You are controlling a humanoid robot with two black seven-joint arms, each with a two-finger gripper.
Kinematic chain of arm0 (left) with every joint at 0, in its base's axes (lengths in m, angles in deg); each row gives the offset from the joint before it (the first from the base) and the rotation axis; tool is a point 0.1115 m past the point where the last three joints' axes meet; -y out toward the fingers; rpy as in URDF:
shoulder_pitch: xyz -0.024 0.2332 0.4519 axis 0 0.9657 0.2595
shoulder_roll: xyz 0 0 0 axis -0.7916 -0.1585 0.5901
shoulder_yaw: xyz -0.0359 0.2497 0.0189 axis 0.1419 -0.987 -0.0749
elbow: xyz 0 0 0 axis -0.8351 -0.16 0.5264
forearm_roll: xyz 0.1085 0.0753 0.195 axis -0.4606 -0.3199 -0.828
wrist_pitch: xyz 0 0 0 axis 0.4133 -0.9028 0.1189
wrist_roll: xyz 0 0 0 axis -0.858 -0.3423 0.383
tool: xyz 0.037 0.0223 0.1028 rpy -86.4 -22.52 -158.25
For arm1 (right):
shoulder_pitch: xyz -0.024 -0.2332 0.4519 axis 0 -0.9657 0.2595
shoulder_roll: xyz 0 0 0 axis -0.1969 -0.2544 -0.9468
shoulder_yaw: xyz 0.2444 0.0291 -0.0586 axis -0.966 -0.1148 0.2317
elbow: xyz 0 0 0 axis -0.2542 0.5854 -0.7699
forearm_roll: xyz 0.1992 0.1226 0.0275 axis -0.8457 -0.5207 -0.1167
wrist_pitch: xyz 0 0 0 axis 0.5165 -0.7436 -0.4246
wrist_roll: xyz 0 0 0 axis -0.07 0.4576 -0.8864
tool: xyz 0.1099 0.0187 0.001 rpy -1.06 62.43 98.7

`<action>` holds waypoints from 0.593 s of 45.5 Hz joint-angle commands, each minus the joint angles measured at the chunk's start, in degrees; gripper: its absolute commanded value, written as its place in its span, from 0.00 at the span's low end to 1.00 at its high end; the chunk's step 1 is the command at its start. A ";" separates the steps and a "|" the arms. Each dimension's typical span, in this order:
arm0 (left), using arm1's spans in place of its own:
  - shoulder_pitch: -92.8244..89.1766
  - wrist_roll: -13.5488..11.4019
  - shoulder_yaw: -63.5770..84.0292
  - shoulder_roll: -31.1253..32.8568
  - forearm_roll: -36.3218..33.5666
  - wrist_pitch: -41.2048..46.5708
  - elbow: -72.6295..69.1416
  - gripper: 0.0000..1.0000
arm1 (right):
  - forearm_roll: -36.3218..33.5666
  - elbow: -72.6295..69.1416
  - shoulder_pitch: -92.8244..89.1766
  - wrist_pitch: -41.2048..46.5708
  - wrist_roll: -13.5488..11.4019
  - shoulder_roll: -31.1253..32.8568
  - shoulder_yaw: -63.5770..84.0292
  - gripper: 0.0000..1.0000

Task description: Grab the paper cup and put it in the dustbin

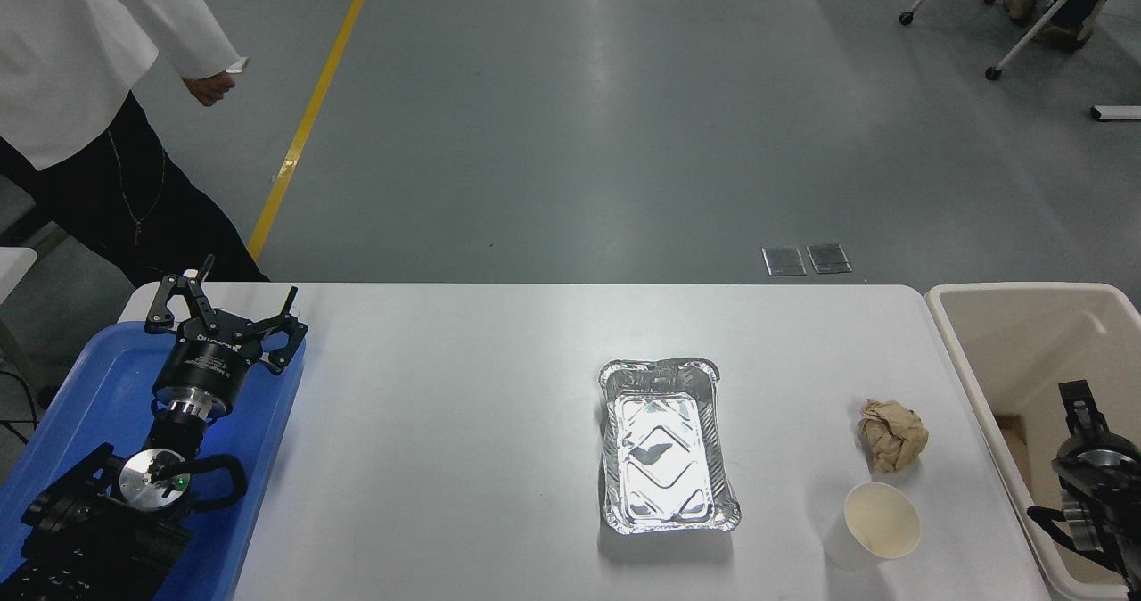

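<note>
The paper cup (pixel 881 521), white with a cream inside, stands on the white table (pixel 446 449) near its front right, mouth up. The beige dustbin (pixel 1025 338) sits just off the table's right end. My right gripper (pixel 1082 409) hangs over the dustbin's inside at the right edge of the head view, well to the right of the cup and apart from it. It is largely cut off by the frame. My left gripper (pixel 233 305) is parked open over the blue tray at the lower left, holding nothing.
A crumpled brown paper ball (pixel 893 436) lies just behind the cup. A silver foil tray (pixel 667 445) sits mid-table. A blue plastic tray (pixel 98 387) lies under the left arm. A person in a white coat (pixel 80 66) stands at the far left.
</note>
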 commanded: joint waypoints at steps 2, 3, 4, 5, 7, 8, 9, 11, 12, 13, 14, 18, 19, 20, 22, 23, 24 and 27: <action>0.00 0.00 0.00 0.07 0.00 0.00 -0.04 0.99 | -0.02 0.05 -0.20 -0.73 0.02 -0.03 -0.04 1.00; 0.00 0.00 0.00 0.07 -0.09 0.00 -0.04 0.99 | -0.02 0.05 -0.20 -0.73 0.02 -0.03 -0.04 1.00; 0.00 0.00 0.00 0.07 0.00 0.00 -0.04 0.99 | -0.02 0.05 -0.20 -0.73 0.02 -0.03 -0.04 1.00; 0.00 0.00 0.00 0.07 0.00 0.00 0.05 0.99 | -0.02 0.05 -0.20 -0.73 0.02 -0.03 -0.04 1.00; 0.00 0.00 0.00 0.07 0.00 0.00 0.05 0.99 | -0.02 0.05 -0.20 -0.73 0.02 0.06 -0.04 1.00; 0.00 0.00 0.00 0.07 0.00 0.00 0.05 0.99 | -0.11 0.05 -0.20 -0.73 0.02 0.06 -0.04 1.00; 0.00 0.00 0.00 0.07 0.00 0.00 -0.04 0.99 | -0.02 -0.04 -0.20 -0.73 0.02 -0.03 -0.04 1.00; 0.00 0.00 0.00 0.07 0.00 0.00 0.05 0.99 | -0.11 -0.04 -0.20 -0.73 0.02 0.06 -0.04 1.00; 0.00 0.00 0.00 0.07 0.00 0.00 0.05 0.99 | -0.02 -0.04 -0.11 -0.64 0.02 0.06 -0.04 1.00; 0.00 0.00 0.00 0.07 0.00 0.00 -0.04 0.99 | -0.11 -0.04 -0.02 -0.64 0.02 0.06 -0.04 1.00; 0.00 0.00 0.00 0.07 0.00 0.00 -0.04 0.99 | -0.11 -0.13 -0.02 -0.55 0.02 0.06 -0.04 1.00; -0.09 0.00 0.00 0.07 0.00 0.00 -0.04 0.99 | -0.11 -0.13 -0.02 -0.20 -0.06 -0.12 0.39 1.00; -0.09 0.00 0.00 0.07 0.00 0.00 0.05 0.99 | -0.02 -0.13 -0.11 -0.29 0.02 -0.21 0.57 1.00; -0.09 0.00 0.00 -0.02 0.00 0.00 0.05 0.99 | -0.02 -0.13 -0.11 -0.37 -0.06 -0.29 0.66 1.00; -0.09 0.00 0.00 0.07 -0.09 0.00 -0.04 0.99 | -0.02 -0.22 0.07 -0.37 0.02 -0.29 0.66 1.00; 0.00 0.00 0.00 0.07 0.00 0.00 0.05 0.99 | -0.02 -0.22 0.07 -0.37 0.02 -0.29 0.66 1.00; -0.09 0.00 0.00 0.07 0.00 0.00 0.05 0.99 | -0.02 -0.13 0.07 -0.37 0.02 -0.29 0.75 1.00; -0.09 0.00 0.00 0.07 -0.09 0.00 -0.04 0.99 | -0.02 -0.13 0.15 -0.11 0.02 -0.21 0.83 1.00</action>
